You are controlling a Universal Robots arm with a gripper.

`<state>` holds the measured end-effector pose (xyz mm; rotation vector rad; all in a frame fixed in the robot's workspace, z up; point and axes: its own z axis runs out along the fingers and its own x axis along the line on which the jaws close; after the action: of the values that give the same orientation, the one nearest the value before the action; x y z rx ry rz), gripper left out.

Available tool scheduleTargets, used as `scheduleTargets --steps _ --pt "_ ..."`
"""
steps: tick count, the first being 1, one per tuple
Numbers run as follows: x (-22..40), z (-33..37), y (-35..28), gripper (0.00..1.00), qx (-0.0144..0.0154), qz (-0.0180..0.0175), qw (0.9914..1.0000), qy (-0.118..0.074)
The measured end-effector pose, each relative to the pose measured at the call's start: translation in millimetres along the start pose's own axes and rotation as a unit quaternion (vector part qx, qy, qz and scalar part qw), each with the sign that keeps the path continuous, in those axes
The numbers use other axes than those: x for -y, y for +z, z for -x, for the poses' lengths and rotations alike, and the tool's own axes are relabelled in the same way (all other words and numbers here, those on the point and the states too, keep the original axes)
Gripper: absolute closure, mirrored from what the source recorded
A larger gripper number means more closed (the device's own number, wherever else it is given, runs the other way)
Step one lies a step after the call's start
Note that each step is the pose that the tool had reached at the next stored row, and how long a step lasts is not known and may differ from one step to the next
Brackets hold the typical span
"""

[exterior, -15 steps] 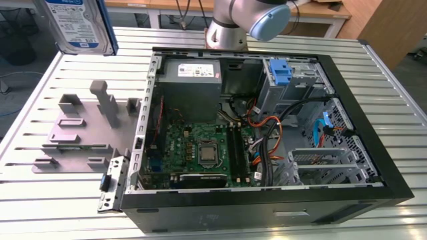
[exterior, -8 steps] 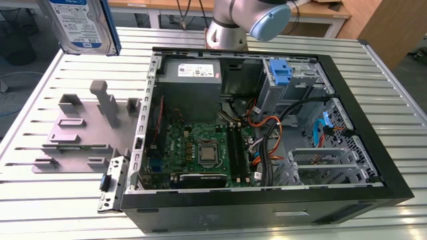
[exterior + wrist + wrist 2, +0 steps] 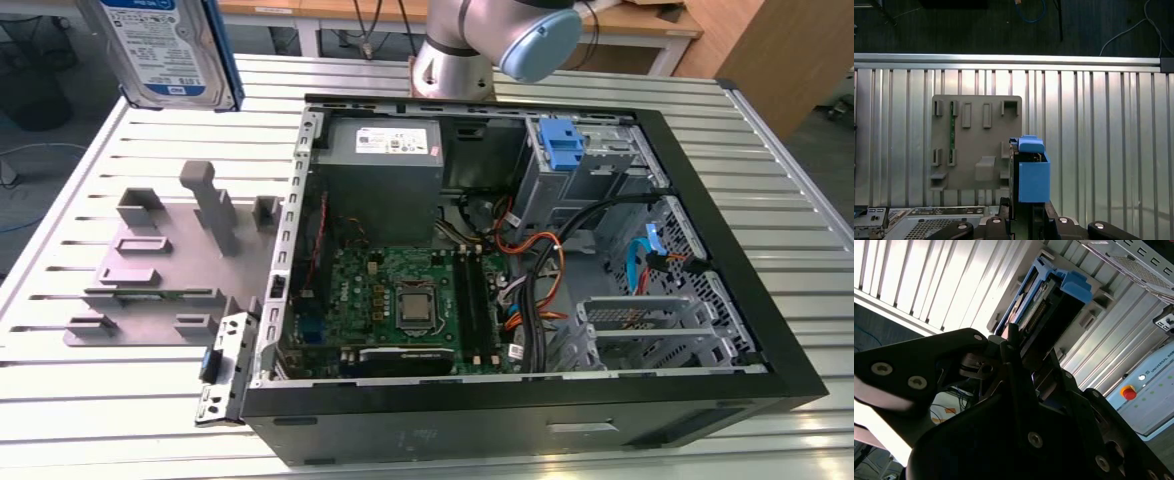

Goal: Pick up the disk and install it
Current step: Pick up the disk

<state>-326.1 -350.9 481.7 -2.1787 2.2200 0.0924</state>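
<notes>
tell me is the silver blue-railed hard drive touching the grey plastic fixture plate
Apart. The exterior view shows the disk up off the grey fixture plate, with bare table slats between them.

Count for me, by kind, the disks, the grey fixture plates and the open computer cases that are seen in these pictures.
disk: 1
grey plate: 1
computer case: 1
Total: 3
</notes>
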Motion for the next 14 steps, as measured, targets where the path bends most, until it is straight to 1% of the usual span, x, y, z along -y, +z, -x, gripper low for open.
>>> scheduleTargets --steps 5,14 --pt "4.1 0.1 0.0 0.65 0.0001 0.0 1.0 0.0" --pt "4.7 0.1 0.0 0.65 0.0001 0.0 1.0 0.0"
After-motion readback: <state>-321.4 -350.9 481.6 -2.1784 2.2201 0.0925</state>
